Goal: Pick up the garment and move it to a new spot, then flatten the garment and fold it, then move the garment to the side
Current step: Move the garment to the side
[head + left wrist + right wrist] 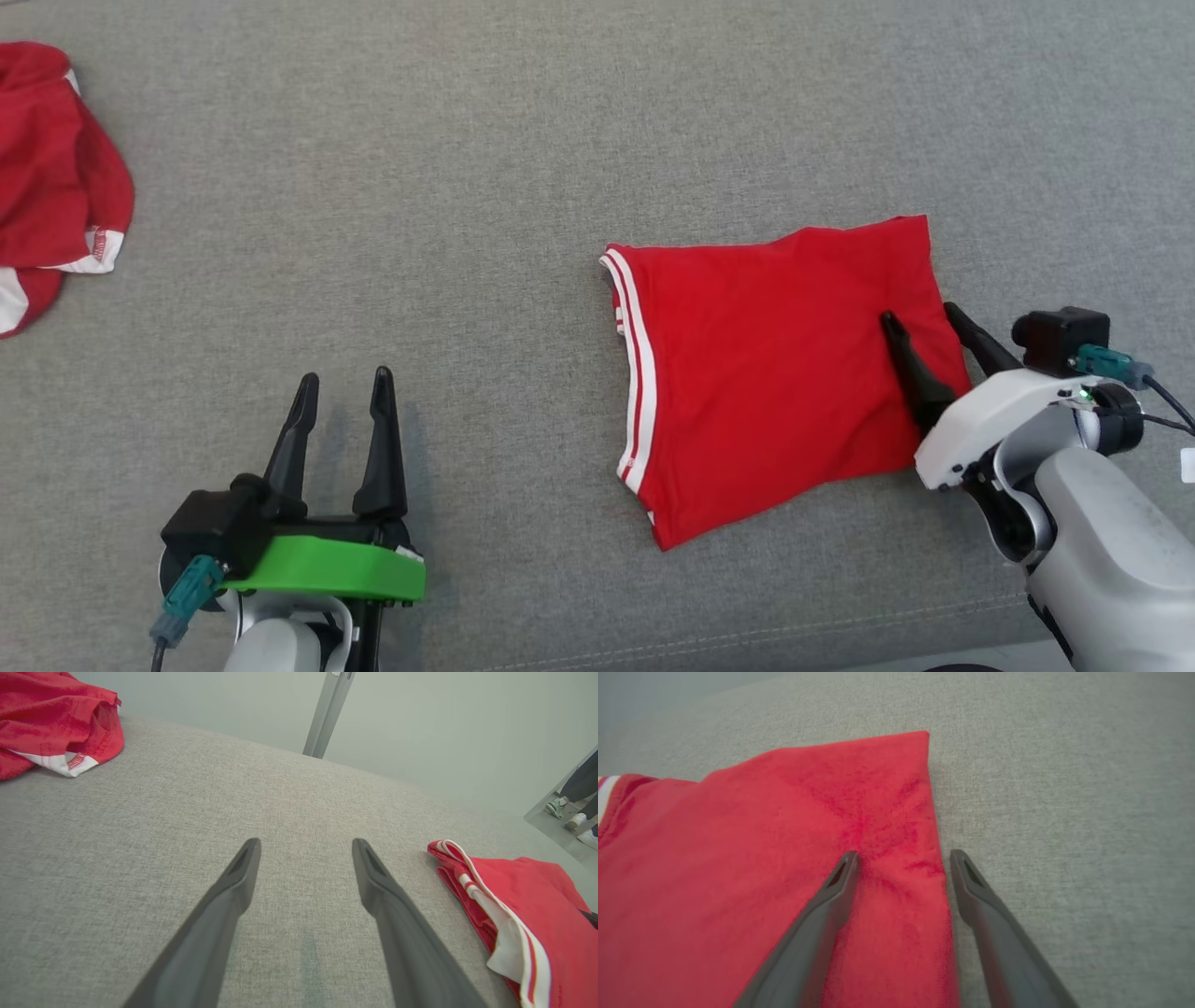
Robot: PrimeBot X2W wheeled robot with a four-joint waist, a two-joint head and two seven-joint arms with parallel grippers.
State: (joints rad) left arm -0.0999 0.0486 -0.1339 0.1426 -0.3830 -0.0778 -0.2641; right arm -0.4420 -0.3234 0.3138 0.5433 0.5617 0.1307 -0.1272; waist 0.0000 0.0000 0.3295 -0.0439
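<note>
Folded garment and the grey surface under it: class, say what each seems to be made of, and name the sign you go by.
Folded garment: soft knit cloth, perhaps cotton or a blend, matt; it puckers into small creases by the right gripper, with white stripe trim on one edge. Surface: woven upholstery-like fabric, matt grey; a fine weave grain shows up close.

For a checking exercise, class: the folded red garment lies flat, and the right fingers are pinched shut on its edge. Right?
No: the right fingers stand open, one over the garment, one over the grey surface beside its edge, as the right wrist view shows. The garment does lie folded flat.
</note>
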